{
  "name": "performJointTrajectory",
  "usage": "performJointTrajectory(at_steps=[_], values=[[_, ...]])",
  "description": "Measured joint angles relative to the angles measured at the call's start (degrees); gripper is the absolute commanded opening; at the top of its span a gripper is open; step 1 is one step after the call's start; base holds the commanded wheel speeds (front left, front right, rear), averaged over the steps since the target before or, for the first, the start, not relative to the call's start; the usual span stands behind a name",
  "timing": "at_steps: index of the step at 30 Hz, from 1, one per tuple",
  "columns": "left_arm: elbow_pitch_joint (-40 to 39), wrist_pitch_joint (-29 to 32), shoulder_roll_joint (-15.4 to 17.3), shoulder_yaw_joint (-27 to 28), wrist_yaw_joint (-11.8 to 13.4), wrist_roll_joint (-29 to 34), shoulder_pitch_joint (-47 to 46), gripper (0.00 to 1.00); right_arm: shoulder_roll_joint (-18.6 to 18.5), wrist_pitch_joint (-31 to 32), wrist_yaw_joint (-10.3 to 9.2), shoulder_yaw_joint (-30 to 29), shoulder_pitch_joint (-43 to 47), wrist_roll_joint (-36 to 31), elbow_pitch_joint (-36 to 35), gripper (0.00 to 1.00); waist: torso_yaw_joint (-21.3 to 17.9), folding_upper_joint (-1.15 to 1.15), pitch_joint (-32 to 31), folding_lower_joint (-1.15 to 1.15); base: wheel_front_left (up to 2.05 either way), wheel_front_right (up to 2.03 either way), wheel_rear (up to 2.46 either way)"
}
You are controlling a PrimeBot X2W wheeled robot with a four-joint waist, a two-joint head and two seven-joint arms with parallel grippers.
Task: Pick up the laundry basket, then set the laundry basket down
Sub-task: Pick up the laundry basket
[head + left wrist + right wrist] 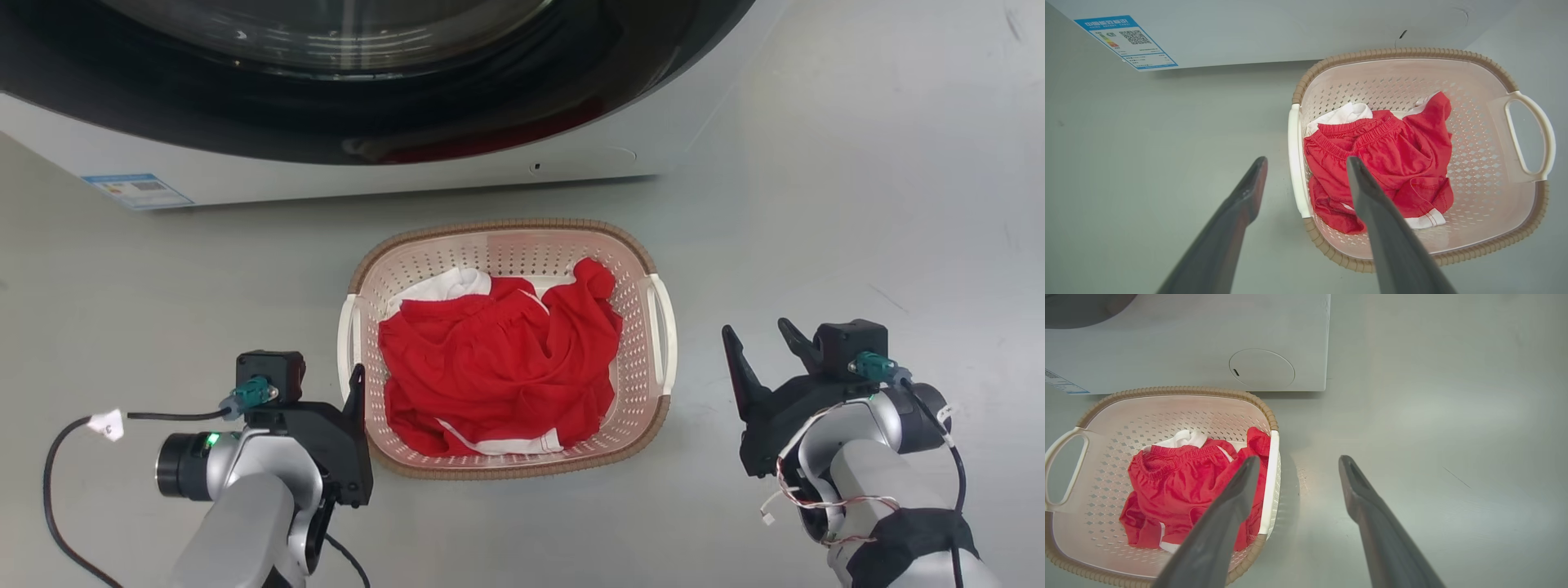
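Head view has the laundry basket point(506, 225) sitting on the floor point(857, 204) right in front of the washer point(326, 163), an arm on either side and neither holding it. The left gripper point(1306, 162) is spread wide and straddles the left handle point(1293, 155), one finger out over the floor, the other above the red clothes point(498, 359). The right gripper point(755, 328) is spread too, but it stands a little off the right handle point(1270, 477). That is the worry: if the left side closes and lifts first, the basket will likely tip toward the right and the load will slide. The inner left finger could also pinch red cloth against the handle, a soft grip that may slip. The plastic looks light and the floor smooth, so a nudge from a finger could skate the whole thing toward the washer. The handles are thin white bands, which leaves little margin if a finger closes off centre. As for looks, it is a small, rounded-rectangular basket in pale pink plastic, its walls and bottom punched with little holes, with a brown woven-look rim point(1404, 52). Upright and level, it holds crumpled red garments with a bit of white cloth point(445, 284) at the back.
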Motion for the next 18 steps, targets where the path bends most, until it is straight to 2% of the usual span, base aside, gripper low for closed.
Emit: performJointTrajectory(at_steps=[11, 18], values=[[5.39, 2.44, -0.74, 0.55, -1.26, -0.99, -6.43, 1.0, 1.8, 2.59, 1.35, 2.11, -6.98, -0.02, 5.91, 1.0, -0.12, 0.0, 6.27, 0.0, 0.0, 0.0, 0.0], [7.82, 3.81, 0.22, 0.91, -2.97, -2.01, -10.29, 1.0, 2.5, 3.27, 1.81, 3.2, -11.54, -0.16, 8.17, 1.0, -0.58, -0.01, 9.85, 0.0, 0.0, 0.0, 0.0]])
